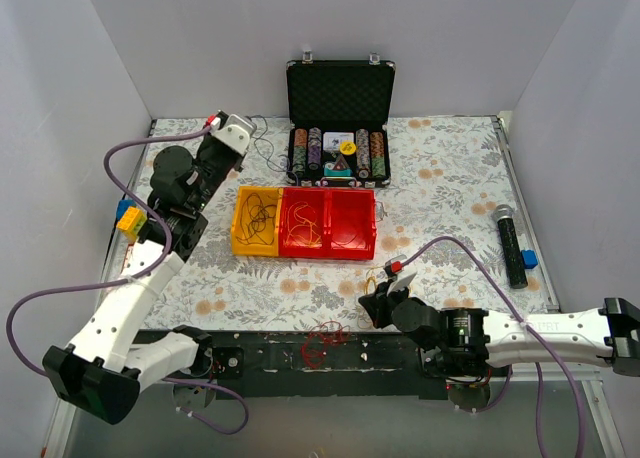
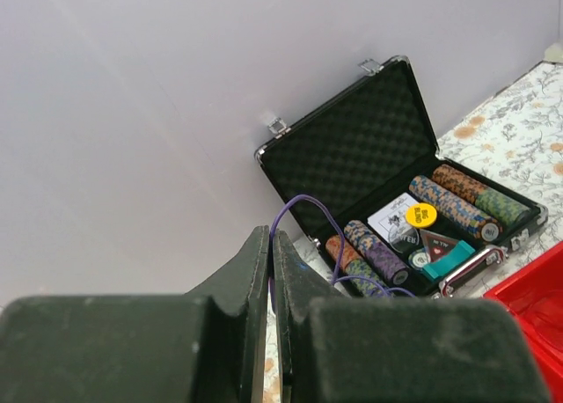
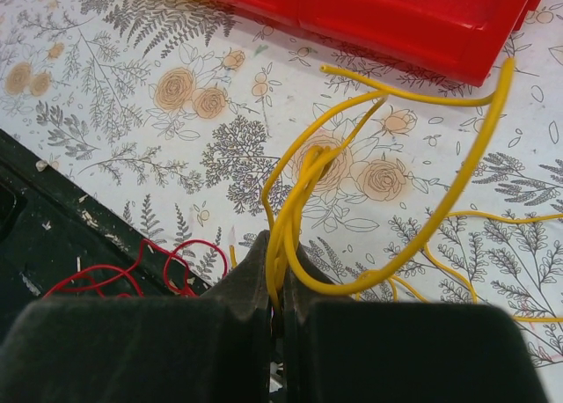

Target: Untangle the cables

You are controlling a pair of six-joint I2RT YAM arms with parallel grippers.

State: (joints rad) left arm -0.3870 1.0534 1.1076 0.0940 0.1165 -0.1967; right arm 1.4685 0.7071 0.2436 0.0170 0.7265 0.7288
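Note:
My right gripper (image 1: 378, 303) is shut on a bunch of yellow cable loops (image 3: 413, 236), low over the floral cloth near the table's front; its tips show in the right wrist view (image 3: 280, 253). A red cable bunch (image 1: 322, 340) lies on the black front strip and also shows in the right wrist view (image 3: 132, 267). My left gripper (image 1: 232, 130) is raised at the back left, its jaws pinched on a thin purple cable (image 2: 308, 202) that trails toward the case; its tips show in the left wrist view (image 2: 270, 240). Dark loops lie in the yellow tray (image 1: 240, 240) and yellow-orange loops in the red tray (image 1: 330, 252).
An open black poker-chip case (image 1: 340, 88) stands at the back centre. A black microphone (image 1: 510, 243) and a small blue object (image 1: 529, 259) lie at the right. Yellow and blue blocks (image 1: 128, 218) sit at the left edge.

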